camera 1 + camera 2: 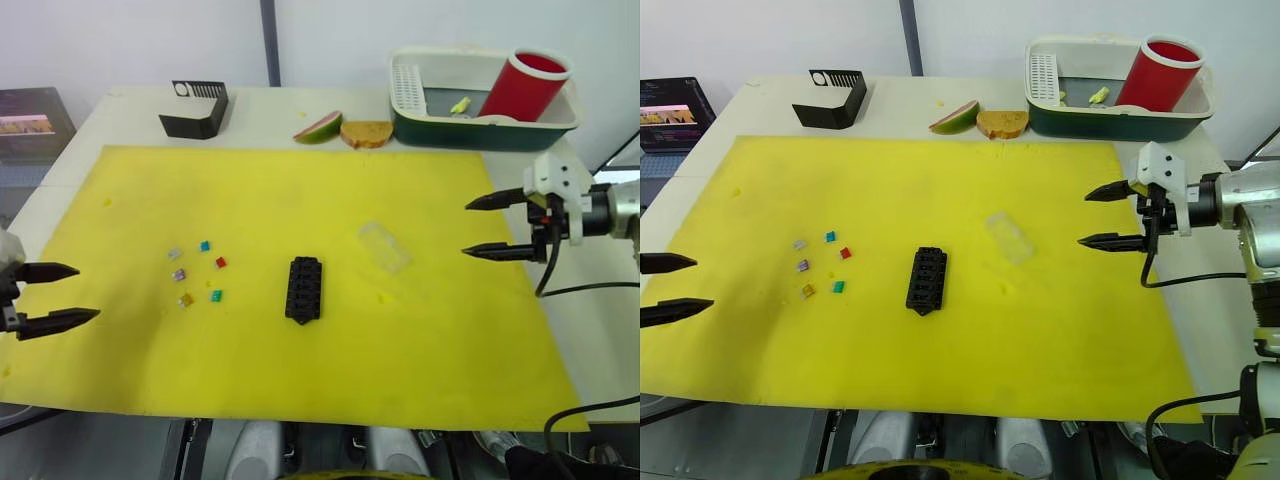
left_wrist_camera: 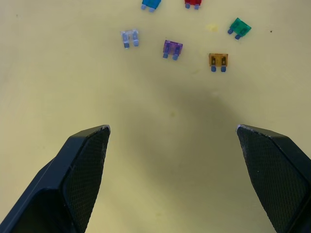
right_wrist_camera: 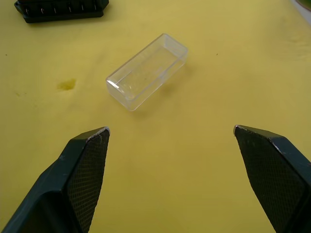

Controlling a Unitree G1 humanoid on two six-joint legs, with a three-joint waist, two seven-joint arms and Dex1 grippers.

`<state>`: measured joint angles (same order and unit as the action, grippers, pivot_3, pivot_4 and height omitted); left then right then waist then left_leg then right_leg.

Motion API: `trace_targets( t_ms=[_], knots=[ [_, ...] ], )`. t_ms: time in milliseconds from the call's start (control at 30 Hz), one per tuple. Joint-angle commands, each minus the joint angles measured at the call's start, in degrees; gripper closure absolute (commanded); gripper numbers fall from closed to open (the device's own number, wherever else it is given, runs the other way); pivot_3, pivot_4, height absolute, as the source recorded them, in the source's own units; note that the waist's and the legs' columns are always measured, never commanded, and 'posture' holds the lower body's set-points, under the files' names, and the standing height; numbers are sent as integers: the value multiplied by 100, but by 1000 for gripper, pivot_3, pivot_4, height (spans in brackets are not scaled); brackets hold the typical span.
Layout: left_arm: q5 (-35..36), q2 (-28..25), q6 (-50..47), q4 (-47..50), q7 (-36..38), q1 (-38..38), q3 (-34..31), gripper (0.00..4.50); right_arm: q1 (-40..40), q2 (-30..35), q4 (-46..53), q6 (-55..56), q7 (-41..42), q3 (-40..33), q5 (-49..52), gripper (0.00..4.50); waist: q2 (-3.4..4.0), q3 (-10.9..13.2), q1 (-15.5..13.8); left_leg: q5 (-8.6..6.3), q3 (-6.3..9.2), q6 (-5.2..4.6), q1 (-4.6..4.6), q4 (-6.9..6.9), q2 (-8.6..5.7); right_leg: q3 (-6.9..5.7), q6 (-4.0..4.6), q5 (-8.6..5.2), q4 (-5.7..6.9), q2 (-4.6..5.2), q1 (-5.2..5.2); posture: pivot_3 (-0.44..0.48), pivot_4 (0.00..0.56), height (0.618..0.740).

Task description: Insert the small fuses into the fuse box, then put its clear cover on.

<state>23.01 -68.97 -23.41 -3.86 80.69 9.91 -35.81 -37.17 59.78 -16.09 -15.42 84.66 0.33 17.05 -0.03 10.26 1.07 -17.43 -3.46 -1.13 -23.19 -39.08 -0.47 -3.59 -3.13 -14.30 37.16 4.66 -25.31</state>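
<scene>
Both wide open, left gripper (image 1: 62, 296) and right gripper (image 1: 475, 228) hold nothing.

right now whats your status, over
Left gripper and right gripper open, empty. Six small fuses loose on yellow mat, fuse box unfilled, clear cover lying off. Nothing in the way.

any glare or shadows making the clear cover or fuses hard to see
Left eye view: the clear cover nearly vanishes against the yellow mat. Right wrist view: its edges catch light and read clearly. Left wrist view: a soft shadow lies below the small fuses, which stay sharp.
</scene>
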Motion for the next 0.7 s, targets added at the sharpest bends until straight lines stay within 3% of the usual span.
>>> trace_targets(
  t_ms=[33, 700],
  knots=[
    [-86, 10, 103, 74, -40, 108, -228, 137, -89, 87, 88, 0, 43, -126, 25, 116, 0, 0, 0, 0, 0, 0, 0, 0, 0, 0, 0, 0, 1, 0, 0, 0, 150, 740],
    [-31, -46, 85, -53, -95, -119, -64, 137, -130, -58, 445, -446, -229, -151, 132, 116, 0, 0, -1, 0, 0, 0, 0, -3, 0, 0, -2, 1, 4, 0, 0, 0, 150, 740]
  ],
)
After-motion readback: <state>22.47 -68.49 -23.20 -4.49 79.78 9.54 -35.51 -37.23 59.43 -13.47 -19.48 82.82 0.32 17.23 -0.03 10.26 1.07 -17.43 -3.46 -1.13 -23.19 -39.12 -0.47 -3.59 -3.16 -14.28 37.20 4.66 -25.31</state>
